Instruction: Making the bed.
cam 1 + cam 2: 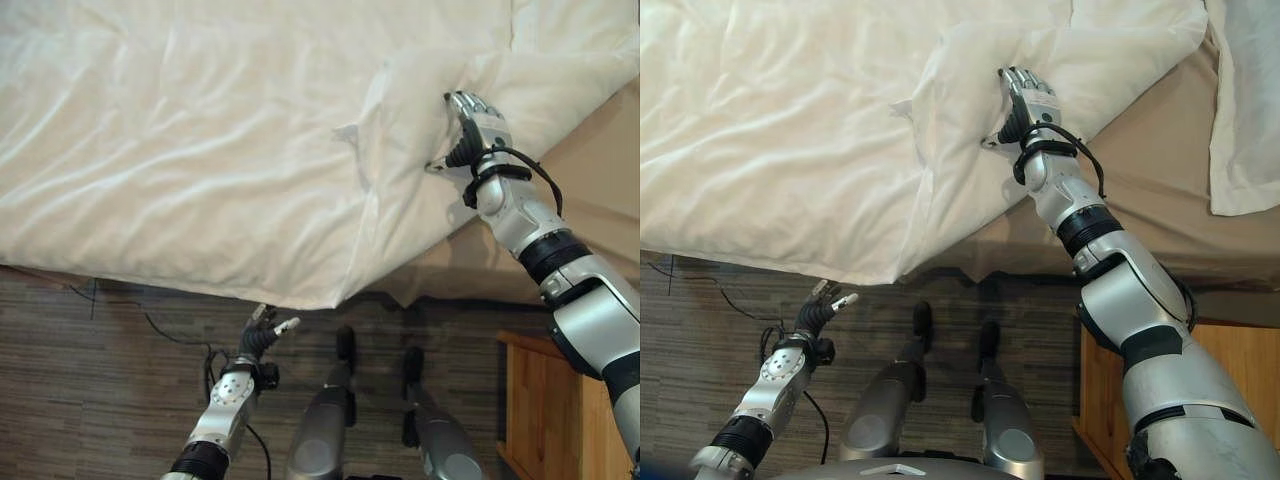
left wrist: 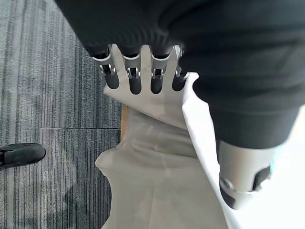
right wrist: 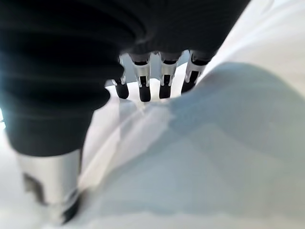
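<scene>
Both robot hands open: right robot hand flat on duvet, left robot hand below its edge.

A light wooden bedside cabinet is standing on grey striped carpet; the robot's black feet are resting there.

A white duvet covers most of the bed — wrinkled, its near edge hanging over the bed's side above the floor. Toward the head end its corner is folded back on itself in a puffy heap, leaving the tan sheet bare there — a white pillow lies beyond.
</scene>
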Robot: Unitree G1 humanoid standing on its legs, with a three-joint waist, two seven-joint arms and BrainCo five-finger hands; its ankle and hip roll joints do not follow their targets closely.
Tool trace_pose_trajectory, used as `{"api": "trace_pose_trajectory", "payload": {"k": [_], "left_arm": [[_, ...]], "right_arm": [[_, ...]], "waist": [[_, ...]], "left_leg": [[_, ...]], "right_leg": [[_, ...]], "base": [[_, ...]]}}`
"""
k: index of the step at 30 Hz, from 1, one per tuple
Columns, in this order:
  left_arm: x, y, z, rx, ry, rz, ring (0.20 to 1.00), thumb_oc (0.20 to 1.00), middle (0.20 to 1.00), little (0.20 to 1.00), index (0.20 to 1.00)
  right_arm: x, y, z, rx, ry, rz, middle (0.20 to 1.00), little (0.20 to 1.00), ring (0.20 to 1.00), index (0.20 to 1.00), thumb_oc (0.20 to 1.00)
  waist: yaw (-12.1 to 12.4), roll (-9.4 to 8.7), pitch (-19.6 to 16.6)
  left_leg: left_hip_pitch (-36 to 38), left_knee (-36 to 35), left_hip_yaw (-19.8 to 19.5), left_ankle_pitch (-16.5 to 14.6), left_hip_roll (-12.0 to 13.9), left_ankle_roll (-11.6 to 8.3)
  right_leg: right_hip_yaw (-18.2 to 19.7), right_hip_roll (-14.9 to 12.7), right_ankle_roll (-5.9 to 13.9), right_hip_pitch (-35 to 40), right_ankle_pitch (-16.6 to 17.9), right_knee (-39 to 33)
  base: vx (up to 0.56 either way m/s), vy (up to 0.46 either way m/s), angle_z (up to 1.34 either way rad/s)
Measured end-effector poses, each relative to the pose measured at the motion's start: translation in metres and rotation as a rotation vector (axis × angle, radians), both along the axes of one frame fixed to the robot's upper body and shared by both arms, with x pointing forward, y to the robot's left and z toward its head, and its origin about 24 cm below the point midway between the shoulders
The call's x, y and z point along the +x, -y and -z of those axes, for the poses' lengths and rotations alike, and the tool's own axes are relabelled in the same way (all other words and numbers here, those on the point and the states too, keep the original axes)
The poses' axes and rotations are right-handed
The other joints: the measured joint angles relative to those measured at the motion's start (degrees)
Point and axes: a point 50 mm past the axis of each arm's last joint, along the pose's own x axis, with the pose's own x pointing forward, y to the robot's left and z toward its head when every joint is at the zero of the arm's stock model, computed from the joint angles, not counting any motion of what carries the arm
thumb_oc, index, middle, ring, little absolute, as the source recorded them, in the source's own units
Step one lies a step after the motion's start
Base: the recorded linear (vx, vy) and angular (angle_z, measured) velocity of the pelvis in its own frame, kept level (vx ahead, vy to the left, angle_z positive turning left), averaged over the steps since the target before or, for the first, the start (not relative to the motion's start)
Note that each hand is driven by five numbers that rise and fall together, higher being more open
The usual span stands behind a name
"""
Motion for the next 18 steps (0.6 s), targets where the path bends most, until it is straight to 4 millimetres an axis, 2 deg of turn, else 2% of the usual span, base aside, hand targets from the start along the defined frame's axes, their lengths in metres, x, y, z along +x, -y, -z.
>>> {"api": "trace_pose_trajectory", "payload": {"k": [4,9,11,15,18], "left_arm": [[0.002,0.0,-0.001,0.0,0.005,0.002,1.0,1.0,1.0,1.0,1.0],[0.017,0.008,-0.013,0.003,0.049,0.035,1.0,1.0,1.0,1.0,1.0],[0.022,0.009,-0.016,0.005,0.056,0.043,1.0,1.0,1.0,1.0,1.0],[0.022,0.009,-0.015,0.015,0.041,0.059,1.0,1.0,1.0,1.0,1.0],[0.019,0.007,-0.013,0.022,0.029,0.057,1.0,1.0,1.0,1.0,1.0]], "right_arm": [[0.0,0.001,-0.001,0.009,0.007,0.004,0.2,0.2,0.2,0.2,0.2],[0.0,0.001,-0.004,0.014,0.01,0.002,0.2,0.2,0.2,0.2,0.2],[0.001,0.004,-0.001,0.035,-0.015,0.008,0.2,0.2,0.2,0.2,0.2],[0.001,0.011,-0.002,0.096,-0.019,0.027,0.2,0.2,0.2,0.2,0.2],[0.003,0.021,0.004,0.129,-0.05,0.061,0.2,0.2,0.2,0.2,0.2]], "waist": [[-0.4,-0.02,0.03],[-1.26,-0.22,0.13],[-1.74,-0.96,0.59],[-2.89,-1.56,0.73],[-3.71,-1.84,0.68]], "left_leg": [[0.03,0.0,0.0,0.02,0.0,0.0],[0.85,0.01,0.11,0.09,-0.09,0.1],[2.63,0.02,0.51,0.08,-0.09,0.1],[4.18,0.0,1.42,0.0,0.01,0.01],[4.79,0.0,2.77,-0.12,0.12,-0.1]], "right_leg": [[-0.14,-0.01,-0.03,0.12,0.03,0.01],[-0.15,-0.11,-0.01,0.94,0.07,0.02],[0.1,-0.18,0.01,2.55,0.1,0.01],[0.99,-0.18,0.19,3.73,0.23,0.0],[2.34,-0.24,0.32,3.72,0.92,0.0]], "base": [[0.0,0.0,0.0],[0.01,-0.001,-0.01],[0.01,-0.003,-0.05],[0.0,0.001,-0.1],[0.0,-0.007,-0.24]]}}
